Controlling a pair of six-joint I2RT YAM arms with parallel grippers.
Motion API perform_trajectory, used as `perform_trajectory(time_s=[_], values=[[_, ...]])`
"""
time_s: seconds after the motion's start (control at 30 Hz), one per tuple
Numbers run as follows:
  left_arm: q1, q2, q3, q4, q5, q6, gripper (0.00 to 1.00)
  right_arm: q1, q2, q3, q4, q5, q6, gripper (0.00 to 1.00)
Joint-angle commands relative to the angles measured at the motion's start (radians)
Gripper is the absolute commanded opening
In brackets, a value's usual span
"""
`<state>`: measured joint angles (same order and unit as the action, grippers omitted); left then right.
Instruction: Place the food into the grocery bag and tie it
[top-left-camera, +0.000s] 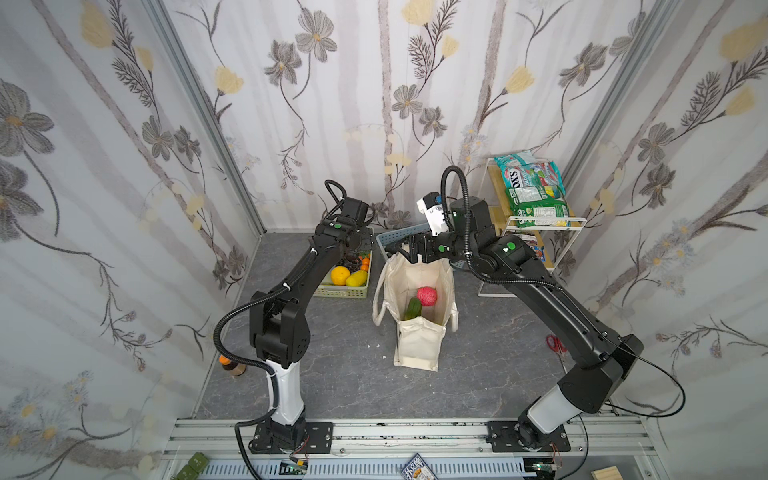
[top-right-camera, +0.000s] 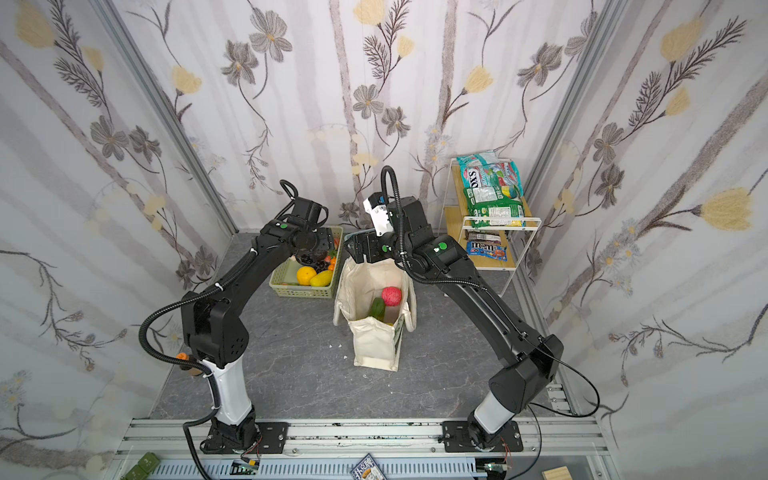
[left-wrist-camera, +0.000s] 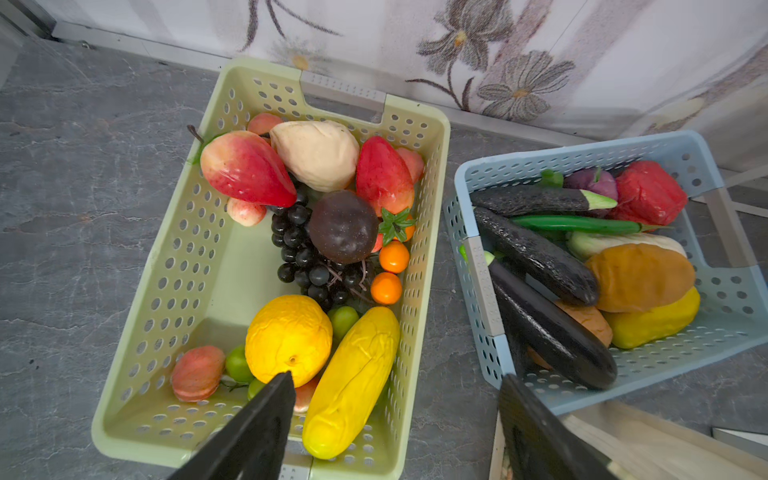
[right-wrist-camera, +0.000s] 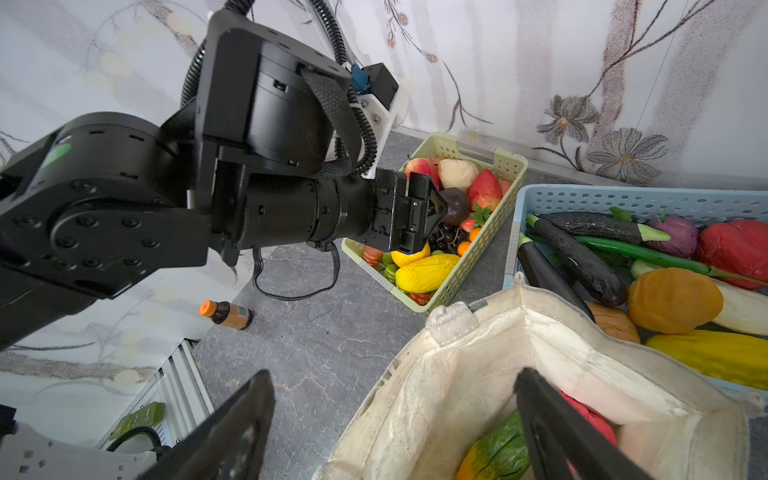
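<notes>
Fruit (left-wrist-camera: 289, 338) is heaped in the green basket (left-wrist-camera: 137, 374) at the worktop's far edge, so the left gripper (left-wrist-camera: 395, 376) is poised above, open and empty. The bag (top-left-camera: 415, 345), mid-worktop, has the open, empty right gripper (right-wrist-camera: 395, 374) hovering above its far rim.

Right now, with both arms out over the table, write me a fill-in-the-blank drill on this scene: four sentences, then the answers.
1. The left hand hangs open over the fruit basket, whose plastic is pale ___.
2. Inside the grocery bag lie a green vegetable and a round fruit coloured ___.
3. The long dark eggplants lie in the vegetable basket, which is pale ___.
4. The right hand is poised over the bag's mouth with its jaws ___.

Missing words: green, red, blue, open.
</notes>
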<state>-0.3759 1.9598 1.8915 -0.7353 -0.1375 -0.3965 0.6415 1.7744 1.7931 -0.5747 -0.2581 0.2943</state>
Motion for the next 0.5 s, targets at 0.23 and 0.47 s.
perform_trajectory(time_s=[0.23,0.47], values=[[0.077,0.155,0.133,0.045,-0.045,0.003,0.8,0.007,0.072,0.072,0.097,0.002,0.032,0.9],[0.13,0.25,0.174,0.071,-0.114,-0.009,0.8,0.007,0.094,0.074,0.123,0.0,0.034,0.9]])
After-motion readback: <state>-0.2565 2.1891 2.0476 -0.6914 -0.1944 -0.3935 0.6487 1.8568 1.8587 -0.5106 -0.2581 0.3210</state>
